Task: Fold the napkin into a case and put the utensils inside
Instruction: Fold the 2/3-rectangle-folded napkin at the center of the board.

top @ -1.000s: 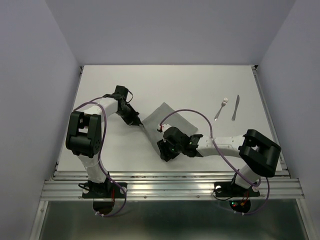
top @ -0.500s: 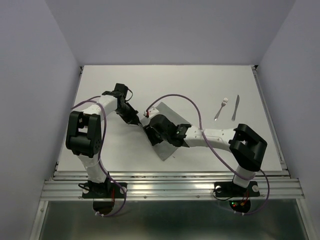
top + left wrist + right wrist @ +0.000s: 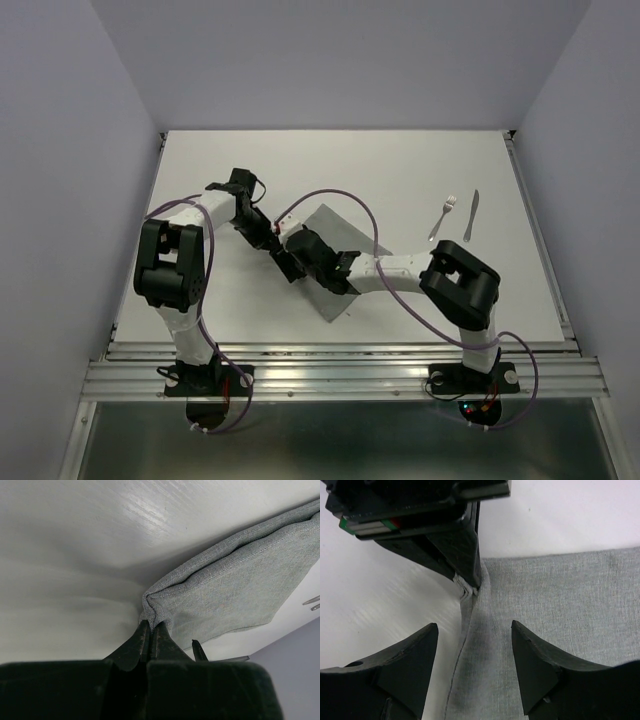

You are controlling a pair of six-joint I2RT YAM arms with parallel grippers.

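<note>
The left end effector [image 3: 150,630], on a sharply bent arm, is pinching shut on the left corner of the napkin [image 3: 332,224] on the tabletop [image 3: 400,170]. The right arm is lying low across the napkin, and the right end effector [image 3: 474,630] is gaping wide astride that corner, holding nothing.

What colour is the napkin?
Plain mid-grey napkin, no pattern; clearest in the right wrist view.

right gripper [image 3: 289,262]: shifted left across the napkin [image 3: 347,236], now just beside left gripper [image 3: 271,243] | jaws: spread wider
</note>
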